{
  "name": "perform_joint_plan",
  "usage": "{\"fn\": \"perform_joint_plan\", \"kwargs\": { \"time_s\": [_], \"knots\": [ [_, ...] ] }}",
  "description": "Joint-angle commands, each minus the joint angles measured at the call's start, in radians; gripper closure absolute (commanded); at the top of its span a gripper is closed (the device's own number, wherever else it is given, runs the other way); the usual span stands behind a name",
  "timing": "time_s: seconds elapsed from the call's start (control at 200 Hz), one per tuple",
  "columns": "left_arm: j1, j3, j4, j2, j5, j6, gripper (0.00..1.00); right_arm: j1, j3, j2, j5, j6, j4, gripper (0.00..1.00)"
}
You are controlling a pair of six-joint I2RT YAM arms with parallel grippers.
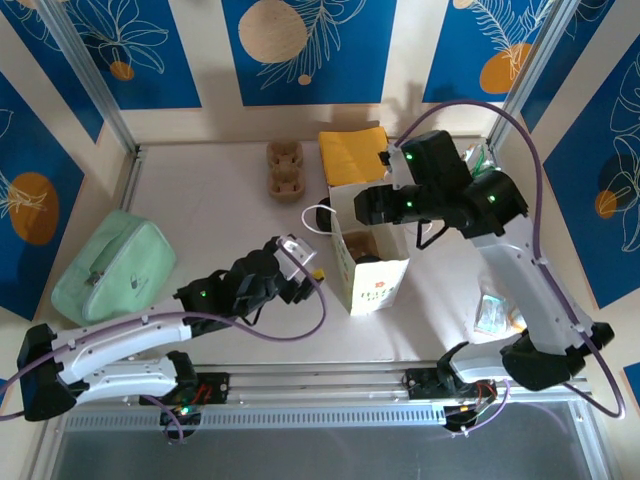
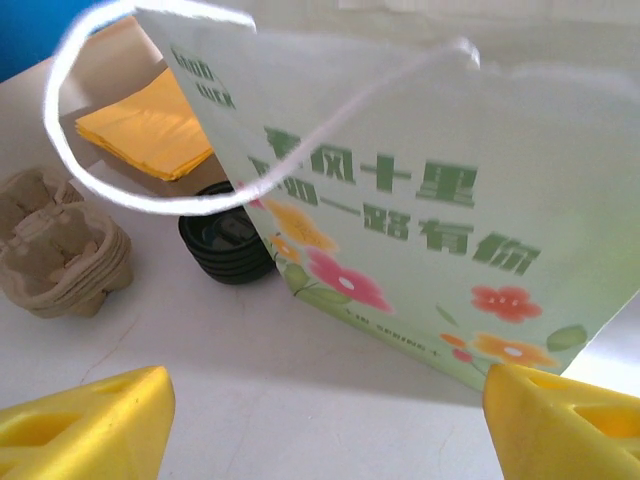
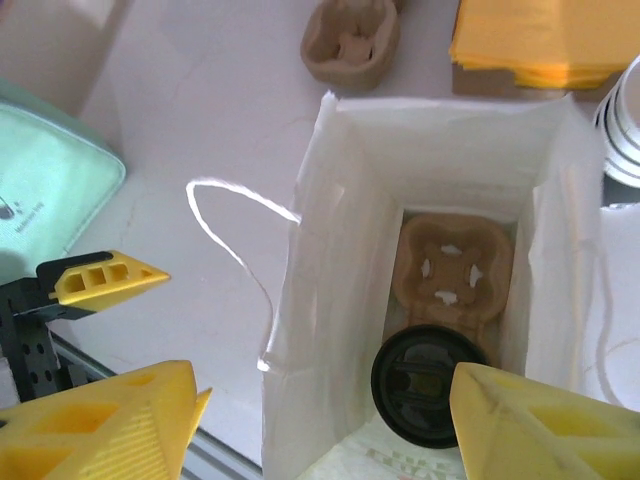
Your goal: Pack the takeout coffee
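Pouch [image 1: 112,268] of pale green fabric lies at the far left of the table [image 1: 210,200]. To its right the left gripper [image 2: 327,390] faces the printed side of the paper bag [image 1: 372,270]. Its yellow fingers [image 2: 85,425] are spread wide with nothing between them, short of the bag. Beyond it, a stack of brown pulp trays [image 2: 65,245] and a stack of black lids [image 2: 225,245] stand behind the bag's left side, the lids just beside the bag.

The bag stands upright and open in the middle. Inside, another pulp tray [image 3: 455,260] lies on the bottom with a round black-topped thing [image 3: 428,385] in its near pocket (whether a cup sits under that top cannot be told). Yellow napkins [image 1: 352,155] lie behind the bag.

The right gripper [image 3: 325,390] hangs over the bag's mouth, fingers [image 3: 535,430] wide, holding nothing. The takeout coffee [image 3: 622,115], nested white-rimmed cups, stands on the table outside the bag, past its far right corner. It is beyond the right-hand finger, not between the fingers and touched by neither. Farther right lies a small packet [image 1: 495,312].
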Motion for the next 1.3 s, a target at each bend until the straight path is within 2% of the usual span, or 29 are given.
{"fn": "perform_joint_plan", "kwargs": {
  "time_s": [0.0,0.135,0.245,0.47,0.575,0.74,1.005,1.296],
  "knots": [
    [-0.010,0.114,-0.122,0.017,0.009,-0.068,0.19,-0.041,-0.059,-0.064,-0.048,-0.002,0.065,0.30],
    [-0.002,0.241,-0.250,0.045,0.064,-0.169,0.16,-0.116,-0.142,-0.125,-0.071,0.008,0.112,0.28],
    [-0.001,0.363,-0.362,0.101,0.068,-0.307,0.16,-0.186,-0.197,-0.161,-0.095,0.016,0.132,0.27],
    [-0.003,0.636,-0.597,0.262,0.053,-0.597,0.22,-0.300,-0.295,-0.220,-0.157,0.030,0.176,0.27],
    [-0.002,0.736,-0.667,0.332,0.043,-0.669,0.23,-0.330,-0.315,-0.231,-0.168,0.034,0.179,0.27],
    [-0.002,0.859,-0.759,0.447,0.012,-0.694,0.24,-0.354,-0.333,-0.235,-0.165,0.037,0.171,0.27],
    [-0.002,0.979,-0.823,0.613,0.003,-0.693,0.33,-0.369,-0.342,-0.233,-0.155,0.033,0.159,0.27],
    [0.006,1.066,-0.858,0.715,-0.041,-0.668,0.51,-0.383,-0.356,-0.234,-0.148,0.022,0.148,0.27]
  ]
}}
